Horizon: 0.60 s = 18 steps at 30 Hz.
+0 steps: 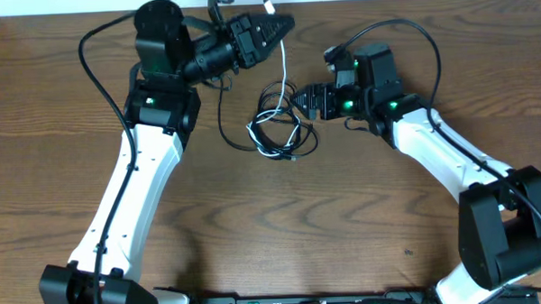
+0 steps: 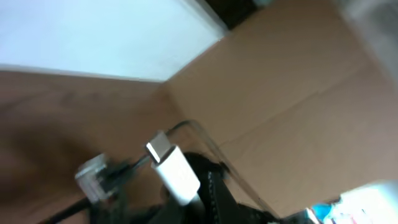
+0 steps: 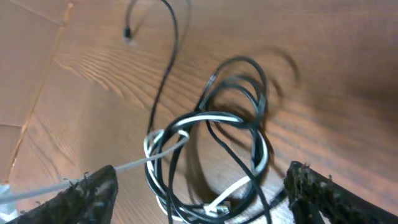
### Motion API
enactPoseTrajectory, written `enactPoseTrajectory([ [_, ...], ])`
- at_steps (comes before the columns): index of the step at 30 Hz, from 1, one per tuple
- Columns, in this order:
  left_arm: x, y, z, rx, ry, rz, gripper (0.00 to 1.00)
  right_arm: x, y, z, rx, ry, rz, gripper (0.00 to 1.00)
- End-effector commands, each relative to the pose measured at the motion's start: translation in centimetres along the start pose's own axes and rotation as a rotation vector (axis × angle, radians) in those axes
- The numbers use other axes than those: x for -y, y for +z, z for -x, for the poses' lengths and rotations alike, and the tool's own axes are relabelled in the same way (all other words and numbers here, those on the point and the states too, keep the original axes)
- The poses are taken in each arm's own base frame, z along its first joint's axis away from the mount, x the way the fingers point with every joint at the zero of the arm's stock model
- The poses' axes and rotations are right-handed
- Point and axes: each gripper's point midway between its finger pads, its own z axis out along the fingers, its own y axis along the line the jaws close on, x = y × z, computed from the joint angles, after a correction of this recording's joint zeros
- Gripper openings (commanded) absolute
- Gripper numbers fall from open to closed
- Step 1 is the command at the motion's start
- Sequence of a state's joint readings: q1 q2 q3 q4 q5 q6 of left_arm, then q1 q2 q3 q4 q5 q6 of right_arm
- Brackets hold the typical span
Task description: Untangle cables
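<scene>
Wooden bench (image 1: 345, 222) — left fingers (image 1: 273, 28) pinch the white cable (image 1: 284, 70), right fingers (image 3: 87, 196) spread; pulling could cinch the black cable (image 3: 166, 74) tighter.

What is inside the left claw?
The white cable. The left claw is shut on it, and the cable's white plug sticks out past the tip. The pinched bit itself is hidden inside the claw.

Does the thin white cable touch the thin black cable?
Touching: right wrist view shows the thin white cable wound among loops of the thin black cable.
</scene>
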State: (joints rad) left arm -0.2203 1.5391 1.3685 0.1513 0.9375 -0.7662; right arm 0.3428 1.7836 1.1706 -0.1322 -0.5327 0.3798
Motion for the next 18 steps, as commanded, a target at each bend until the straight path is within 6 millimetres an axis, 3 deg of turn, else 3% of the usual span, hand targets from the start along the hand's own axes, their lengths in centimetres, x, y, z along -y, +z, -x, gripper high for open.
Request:
enactPoseTrajectory([
  [1, -4.4, -0.7, 0.3, 0.056, 0.088, 0.245, 0.07, 1.2, -0.2, 0.7, 0.014, 0.005, -0.043, 0.82],
  [4, -8.9, -0.9, -1.3, 0.022, 0.117, 0.445, 0.08, 1.8, -0.5, 0.7, 0.013, 0.012, -0.054, 0.83],
  [10, -12.4, 1.3, -5.2, -0.106, 0.101, 0.510, 0.08, 4.1, -1.6, 1.1, 0.020, 0.054, -0.092, 0.82],
  [15, -16.3, 0.7, -8.3, -0.237, 0.141, 0.632, 0.08, 6.7, -2.9, 1.3, 0.023, 0.112, -0.135, 0.82],
  [17, -17.9, 0.3, -9.1, -0.275, 0.158, 0.681, 0.15, 7.4, -3.3, 1.4, 0.025, 0.127, -0.146, 0.82],
  [18, -18.6, 0.2, -9.5, -0.292, 0.157, 0.701, 0.26, 7.6, -3.5, 1.4, 0.027, 0.131, -0.150, 0.82],
])
